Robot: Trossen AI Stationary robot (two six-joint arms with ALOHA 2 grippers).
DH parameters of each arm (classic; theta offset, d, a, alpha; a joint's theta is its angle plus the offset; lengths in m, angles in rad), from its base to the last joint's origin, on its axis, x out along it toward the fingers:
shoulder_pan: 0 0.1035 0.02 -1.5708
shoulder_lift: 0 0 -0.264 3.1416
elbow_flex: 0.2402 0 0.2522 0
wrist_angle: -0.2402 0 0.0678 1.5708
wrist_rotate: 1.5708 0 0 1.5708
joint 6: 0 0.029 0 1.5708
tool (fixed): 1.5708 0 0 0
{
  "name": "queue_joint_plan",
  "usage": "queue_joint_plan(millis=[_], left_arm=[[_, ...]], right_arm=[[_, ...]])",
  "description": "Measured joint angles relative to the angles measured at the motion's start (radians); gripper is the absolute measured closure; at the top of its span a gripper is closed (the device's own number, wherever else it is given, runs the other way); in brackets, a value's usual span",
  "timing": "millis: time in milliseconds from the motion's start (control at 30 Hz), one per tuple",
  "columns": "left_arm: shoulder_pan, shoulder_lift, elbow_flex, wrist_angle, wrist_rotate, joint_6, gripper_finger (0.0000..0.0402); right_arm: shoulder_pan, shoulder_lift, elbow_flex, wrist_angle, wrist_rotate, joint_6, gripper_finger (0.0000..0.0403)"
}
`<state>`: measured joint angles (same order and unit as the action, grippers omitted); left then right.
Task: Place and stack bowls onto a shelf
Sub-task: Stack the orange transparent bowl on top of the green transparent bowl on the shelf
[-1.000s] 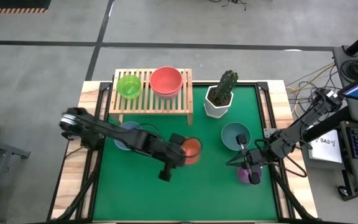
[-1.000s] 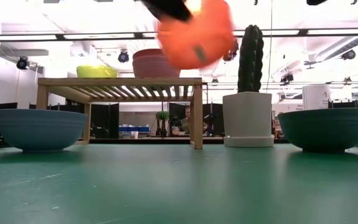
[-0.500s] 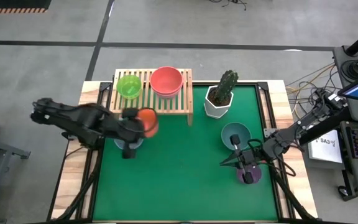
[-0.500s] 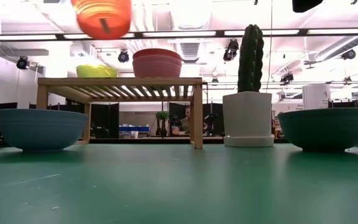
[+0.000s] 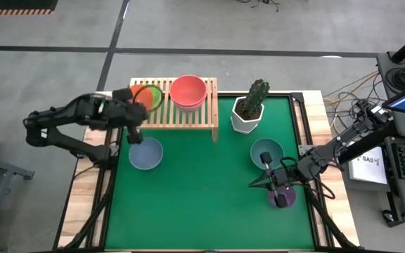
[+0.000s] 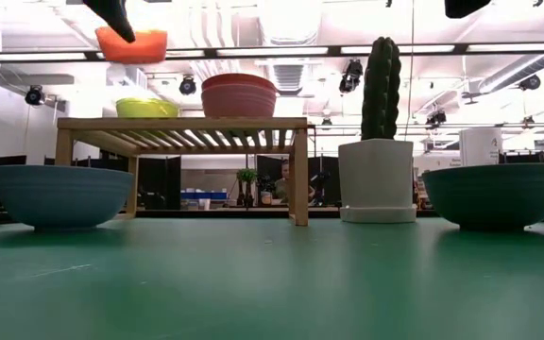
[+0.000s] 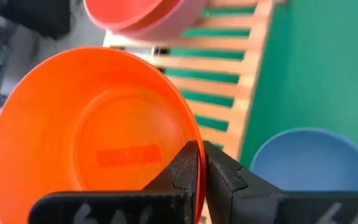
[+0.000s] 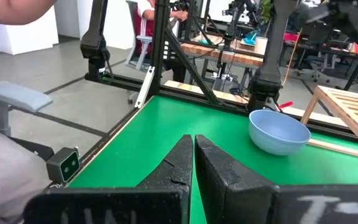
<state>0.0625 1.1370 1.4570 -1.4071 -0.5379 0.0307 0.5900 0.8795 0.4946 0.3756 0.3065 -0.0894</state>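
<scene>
My left gripper is shut on the small red-orange bowl and holds it over the shelf's left end, above the lime green bowl. A coral-red bowl sits nested in a pink one on the shelf's slats. The blue-grey bowl, the teal bowl and the purple bowl stand on the green mat. My right gripper is shut and empty, high over the purple bowl. No yellow bowl shows. My left gripper pinches the red-orange bowl's rim, one finger inside the bowl and one outside. The fingers come from above. The bowl hangs clear, opening up, over the lime green bowl.
A white faceted pot with a cactus stands on the mat right of the shelf. The mat between the blue-grey and teal bowls is bare. People sit beyond the table in the right wrist view.
My left gripper has carried the red-orange bowl from above the mat's middle toward the table's left and far edges, to above the shelf's left end. The bowl has turned from tipped on its side to opening up.
</scene>
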Motion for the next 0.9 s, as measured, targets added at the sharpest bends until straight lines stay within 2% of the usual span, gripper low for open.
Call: queue_joint_plan(millis=[167,333,533,900], left_arm=[[0.173,0.027,0.0,0.014,0.108,0.126,0.0401],[0.285,0.048,0.0,0.046,0.177,0.218,0.0401],[0.364,0.064,0.0,0.105,0.268,0.295,0.0401],[0.46,0.122,-0.007,0.112,0.317,0.327,0.0401]], right_arm=[[0.0,0.001,0.0,-0.001,0.0,0.008,0.0394],[0.0,0.001,0.0,-0.001,0.0,0.013,0.0394],[0.0,0.001,0.0,-0.002,0.004,0.012,0.0394],[0.0,0.001,0.0,-0.002,0.005,0.011,0.0394]])
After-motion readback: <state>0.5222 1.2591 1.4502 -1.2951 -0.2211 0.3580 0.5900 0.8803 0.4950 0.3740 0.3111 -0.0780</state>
